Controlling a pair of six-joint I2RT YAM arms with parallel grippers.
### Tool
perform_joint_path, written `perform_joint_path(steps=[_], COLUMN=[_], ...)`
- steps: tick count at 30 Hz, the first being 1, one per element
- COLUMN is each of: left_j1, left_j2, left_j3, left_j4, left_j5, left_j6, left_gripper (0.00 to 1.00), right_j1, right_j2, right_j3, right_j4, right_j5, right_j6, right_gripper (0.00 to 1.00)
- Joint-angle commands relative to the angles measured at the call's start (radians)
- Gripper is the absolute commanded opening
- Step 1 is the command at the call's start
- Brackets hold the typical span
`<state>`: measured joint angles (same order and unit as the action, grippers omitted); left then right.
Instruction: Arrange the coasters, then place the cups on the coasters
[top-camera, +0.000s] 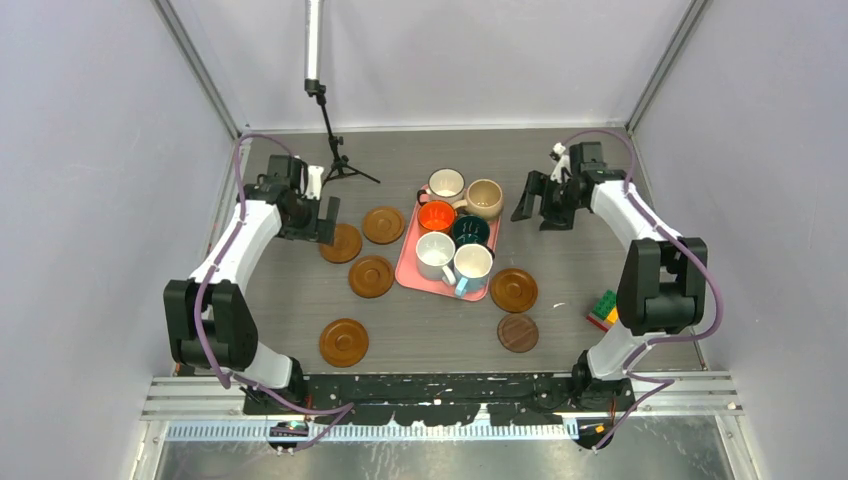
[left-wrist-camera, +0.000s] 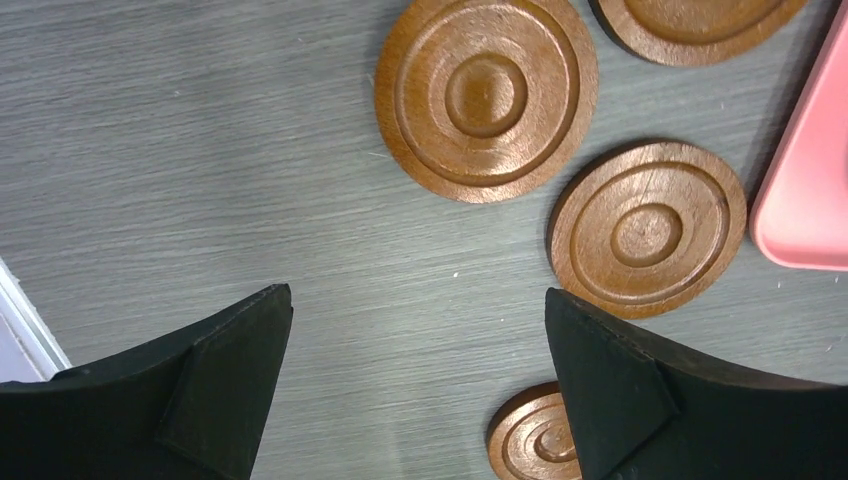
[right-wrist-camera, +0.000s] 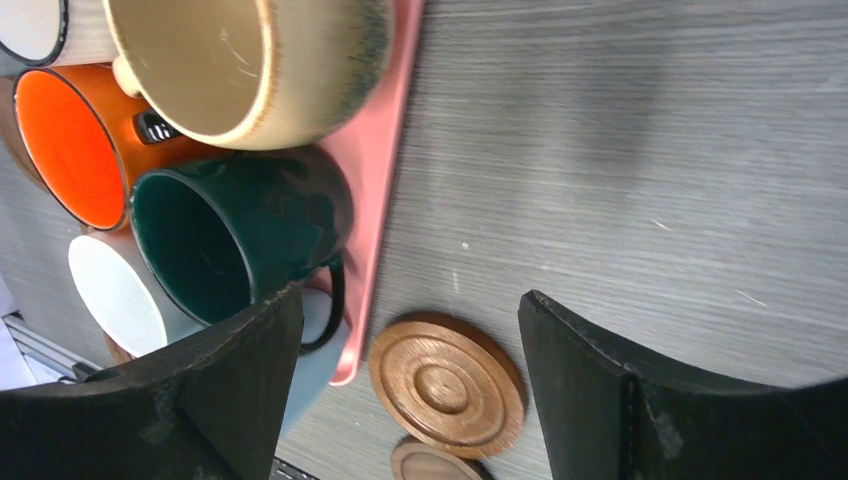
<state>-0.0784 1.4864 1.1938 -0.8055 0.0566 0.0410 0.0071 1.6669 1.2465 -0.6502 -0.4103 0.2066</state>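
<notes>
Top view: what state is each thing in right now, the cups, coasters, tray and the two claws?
Cups: six, upright, empty, all on the tray.
Coasters: six, flat on the table, all bare.
Tray: holds all six cups.
Left gripper: open, empty, near coasters.
Right gripper: open, empty, beside the tray.

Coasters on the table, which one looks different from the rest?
The darker flat coaster nearest the right arm's base; the others are reddish-brown with raised rings.

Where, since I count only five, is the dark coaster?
Top view, right side: the dark coaster sits just below a rimmed coaster, left of the toy bricks.
</notes>
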Motion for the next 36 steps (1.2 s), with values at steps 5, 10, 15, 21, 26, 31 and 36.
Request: perform_joint_path(steps=[5, 10, 15, 21, 26, 31, 36], left_j1=[-0.003, -0.002, -0.002, -0.002, -0.002, -0.002, -0.002], left_j2=[0.020, 0.015, 0.018, 0.022, 0.029, 0.028, 0.030], left_j3=[0.092, 0.094, 0.102, 0.110, 0.110, 0.107, 0.101], left_j4=[-0.029, -0.049, -0.070, -0.090, -0.088, -0.087, -0.089], left_j5=[-0.136, -0.162, -0.201, -0.220, -0.263, -0.291, -0.297], left_j6=[-0.081, -0.080, -0.074, -0.081, -0.081, -0.078, -0.078], left_gripper=[1.00, 1.00, 1.00, 1.00, 1.00, 1.00, 1.00], right_j1=[0.121, 0.143, 0.144, 0.150, 0.167, 0.166, 0.161], right_j2=[0.047, 0.095, 0.170, 0.263, 0.333, 0.376, 0.411], right_j3=[-0.028, -0.068, -0.068, -0.034, 0.002, 0.025, 0.095], right_j4=[0.200, 0.267, 0.321, 0.350, 0.342, 0.327, 0.321], right_j5=[0.113, 0.121, 0.119, 0.115, 0.150, 0.180, 0.234], right_j6=[0.195, 0.281, 0.346, 0.417, 0.476, 0.541, 0.540], right_gripper=[0.61, 0.55, 0.51, 0.44, 0.33, 0.18, 0.00])
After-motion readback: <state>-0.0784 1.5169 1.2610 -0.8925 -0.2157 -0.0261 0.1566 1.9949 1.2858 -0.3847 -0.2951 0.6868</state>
